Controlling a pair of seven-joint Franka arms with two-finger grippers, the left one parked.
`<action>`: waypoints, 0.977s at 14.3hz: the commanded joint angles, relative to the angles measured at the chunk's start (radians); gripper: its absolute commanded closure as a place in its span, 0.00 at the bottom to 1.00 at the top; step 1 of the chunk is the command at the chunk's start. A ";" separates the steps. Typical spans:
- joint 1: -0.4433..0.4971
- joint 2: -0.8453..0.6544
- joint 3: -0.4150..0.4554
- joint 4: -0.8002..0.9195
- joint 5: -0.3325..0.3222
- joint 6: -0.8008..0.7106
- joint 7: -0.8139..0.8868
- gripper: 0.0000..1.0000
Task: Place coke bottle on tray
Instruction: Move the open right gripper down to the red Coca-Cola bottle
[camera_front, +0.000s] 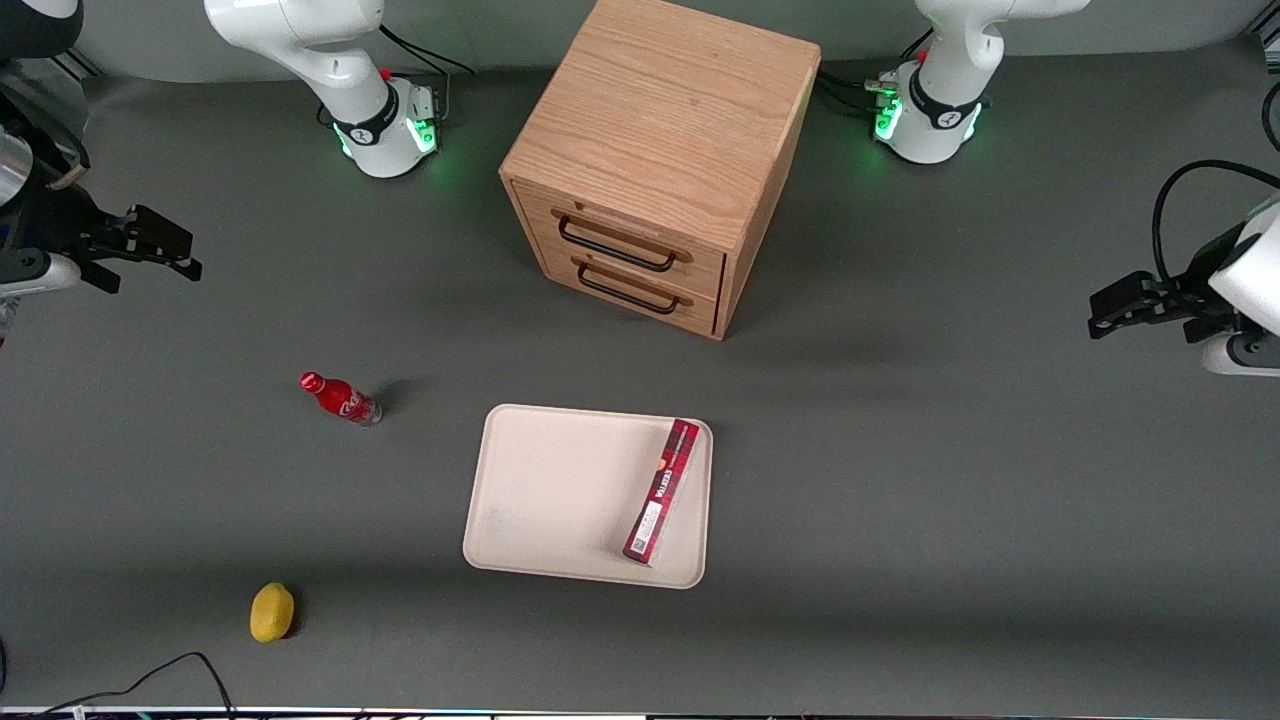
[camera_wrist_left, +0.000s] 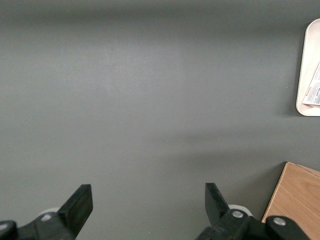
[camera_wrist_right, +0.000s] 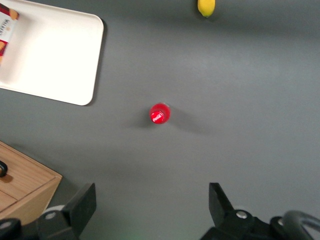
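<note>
One small red coke bottle (camera_front: 340, 399) upright on table, untouched; our black two-finger gripper (camera_front: 150, 245) high, jaws spread. Next we descend, grasp, carry to cream-beige rectangular tray (camera_front: 545, 490).

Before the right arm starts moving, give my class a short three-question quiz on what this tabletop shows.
1. True or false: the coke bottle already stands on the tray.
2. Which thing lies on the tray? A) the lemon B) the dark-red box C) nothing
3. Fill in: the gripper, far out at the working arm's end of the table and holding nothing, has its jaws ____.

Key:
1. False; the bottle stands upright on the table, apart from the tray.
2. B.
3. Open, as the right wrist view shows.
</note>
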 joint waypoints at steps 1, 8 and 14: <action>0.002 0.026 0.002 0.046 -0.024 -0.034 -0.010 0.00; 0.002 0.091 0.007 -0.015 -0.025 0.007 -0.014 0.00; 0.002 0.117 0.008 -0.320 -0.016 0.408 -0.014 0.00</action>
